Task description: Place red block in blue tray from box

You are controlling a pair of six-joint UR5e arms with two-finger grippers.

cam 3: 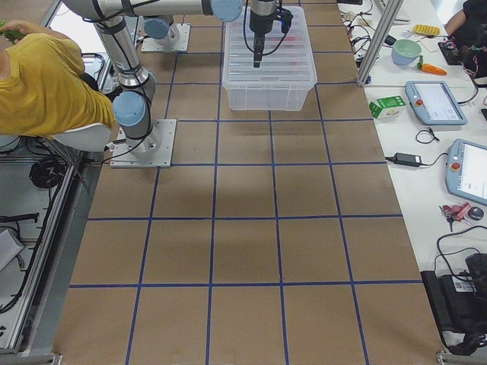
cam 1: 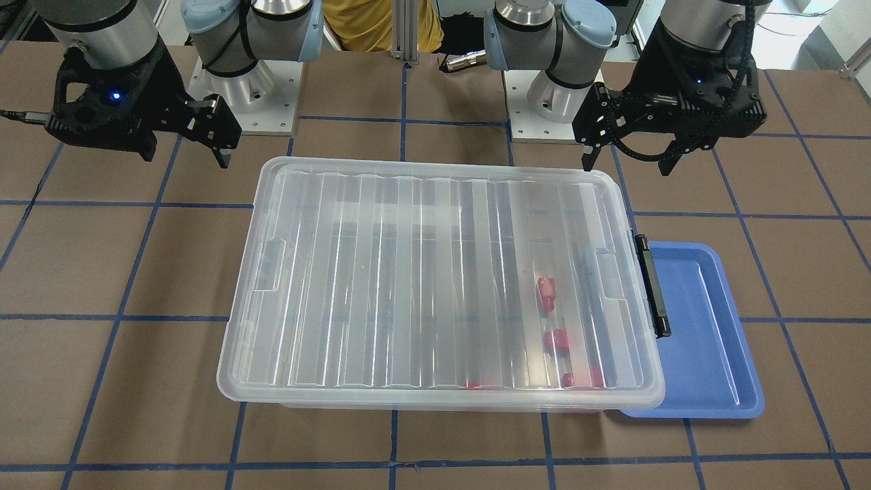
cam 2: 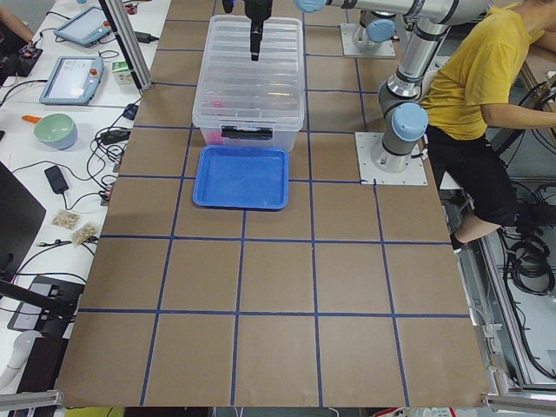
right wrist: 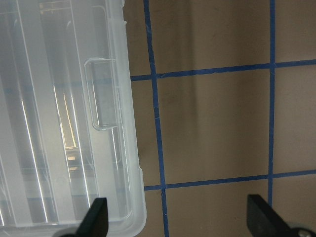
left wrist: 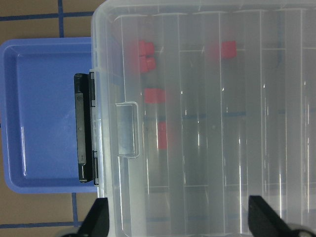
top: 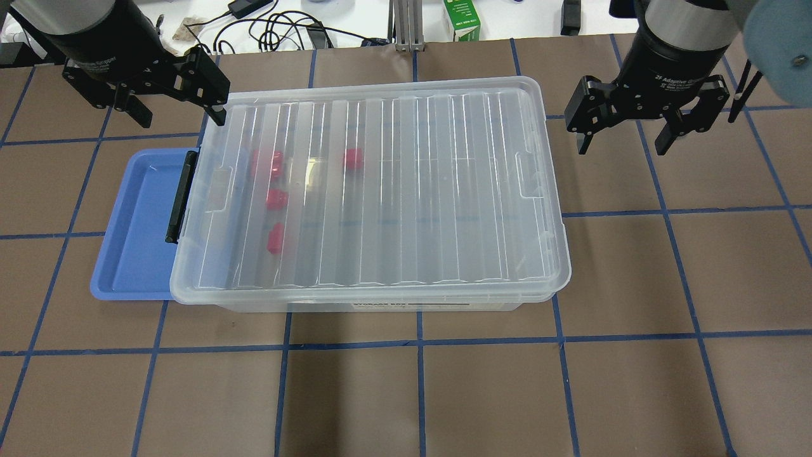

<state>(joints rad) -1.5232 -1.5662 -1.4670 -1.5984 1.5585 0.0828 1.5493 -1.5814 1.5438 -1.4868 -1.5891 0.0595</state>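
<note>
Overhead exterior: both arms point straight down. The left gripper point(top: 181, 117) hangs jaws apart at the box point(top: 380, 190) corner, and the right gripper point(top: 622, 147) hangs jaws apart beside the opposite end.

1. I see the table point(top: 482, 393) covered in brown sheets, with blue tape lines crossing it in a grid.
2. A person in a yellow shirt point(cam 2: 486, 78) is at one long edge of the table.
3. On the white bench along the opposite edge, a green-and-white carton point(top: 461, 19) stands upright near tangled black cables point(top: 279, 28).
4. A teach pendant point(cam 2: 76, 78) lies on that bench, its screen lit, with a pale green bowl point(cam 2: 55, 130) just beside it.
</note>
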